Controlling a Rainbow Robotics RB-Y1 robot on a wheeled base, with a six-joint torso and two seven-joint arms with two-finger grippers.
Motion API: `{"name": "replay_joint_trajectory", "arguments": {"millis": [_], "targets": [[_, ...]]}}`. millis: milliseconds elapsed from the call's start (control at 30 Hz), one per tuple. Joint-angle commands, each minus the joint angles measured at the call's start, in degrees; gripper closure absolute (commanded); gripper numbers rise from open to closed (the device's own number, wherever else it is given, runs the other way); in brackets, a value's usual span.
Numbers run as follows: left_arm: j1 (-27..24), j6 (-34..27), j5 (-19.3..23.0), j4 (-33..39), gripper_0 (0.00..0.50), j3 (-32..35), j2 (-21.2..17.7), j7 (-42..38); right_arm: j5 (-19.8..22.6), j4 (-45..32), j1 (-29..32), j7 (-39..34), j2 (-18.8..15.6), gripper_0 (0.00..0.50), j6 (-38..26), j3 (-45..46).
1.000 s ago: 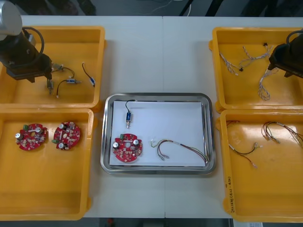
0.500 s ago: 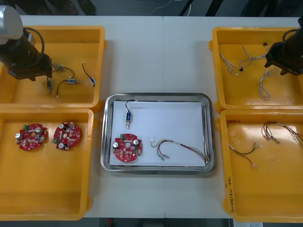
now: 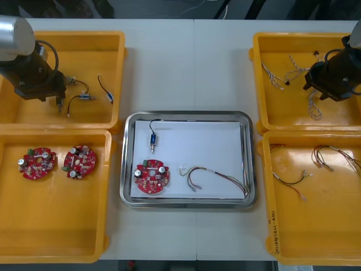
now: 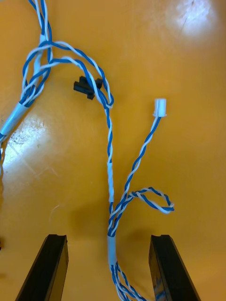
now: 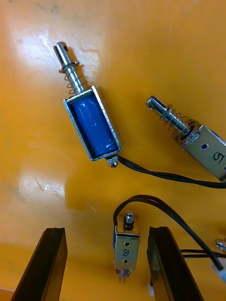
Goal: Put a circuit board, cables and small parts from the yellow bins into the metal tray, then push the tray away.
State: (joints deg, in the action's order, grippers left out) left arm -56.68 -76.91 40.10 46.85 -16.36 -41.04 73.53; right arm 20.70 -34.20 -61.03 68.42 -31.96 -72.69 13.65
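Observation:
My left gripper (image 3: 48, 90) hangs open over the far left yellow bin (image 3: 67, 35). In the left wrist view a small metal part (image 5: 125, 247) with a black lead lies between its fingers (image 5: 52, 263), and a blue-bodied part (image 5: 92, 121) lies beyond them. My right gripper (image 3: 326, 89) is open over the far right yellow bin (image 3: 299, 36). A twisted blue and white cable (image 4: 112, 207) runs between its fingers (image 4: 168, 268). The metal tray (image 3: 189, 115) holds a round red circuit board (image 3: 151, 176), a small metal part (image 3: 153, 140) and a red and yellow cable (image 3: 217, 176).
The near left bin (image 3: 56, 248) holds two more circuit boards (image 3: 38, 162) (image 3: 79, 161). The near right bin (image 3: 316, 248) holds a black cable (image 3: 290, 179) and a red and yellow cable (image 3: 333, 155). A third metal part (image 5: 200, 140) lies beside the left fingers.
My right gripper has moved left and nearer, over the blue and white cables. My left gripper has sunk slightly. The tray's contents have not moved.

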Motion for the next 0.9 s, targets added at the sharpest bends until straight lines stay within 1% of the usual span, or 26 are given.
{"name": "replay_joint_trajectory", "arguments": {"millis": [33, 267, 500, 767, 800, 833, 900], "targets": [[0.8, 0.9, 0.9, 0.4, 0.000, -0.4, 0.3, 6.9, -0.4, 0.5, -3.0, -2.1, 0.8, 0.000, 0.6, 1.4], [1.9, 2.6, 1.2, 0.4, 0.000, -0.6, 0.8, 7.2, -1.5, 1.3, -3.0, -1.8, 1.4, 0.000, 0.7, 0.6], [2.9, 2.6, 1.4, 0.4, 0.000, -0.6, 0.8, 7.9, -1.8, 5.0, -3.0, -0.9, 1.8, 0.000, 4.1, -0.9], [3.0, 2.6, 1.6, 0.4, 0.000, -0.5, 0.8, 8.0, -1.8, 5.5, -3.0, -0.8, 2.0, 0.000, 4.0, -1.2], [3.0, 2.6, 1.7, 0.4, 0.000, -0.5, 0.7, 8.0, -1.8, 5.5, -3.0, -0.7, 2.0, 0.037, 4.0, -1.2], [3.1, 2.6, 1.7, 0.4, 0.000, -0.6, 0.8, 8.0, -1.8, 5.5, -3.0, -0.6, 1.9, 0.193, 3.9, -1.2], [3.2, 2.6, 2.0, 0.4, 0.009, -0.6, 0.7, 8.1, -1.8, 5.5, -3.0, -0.5, 1.9, 0.468, 3.4, -1.2]]}}
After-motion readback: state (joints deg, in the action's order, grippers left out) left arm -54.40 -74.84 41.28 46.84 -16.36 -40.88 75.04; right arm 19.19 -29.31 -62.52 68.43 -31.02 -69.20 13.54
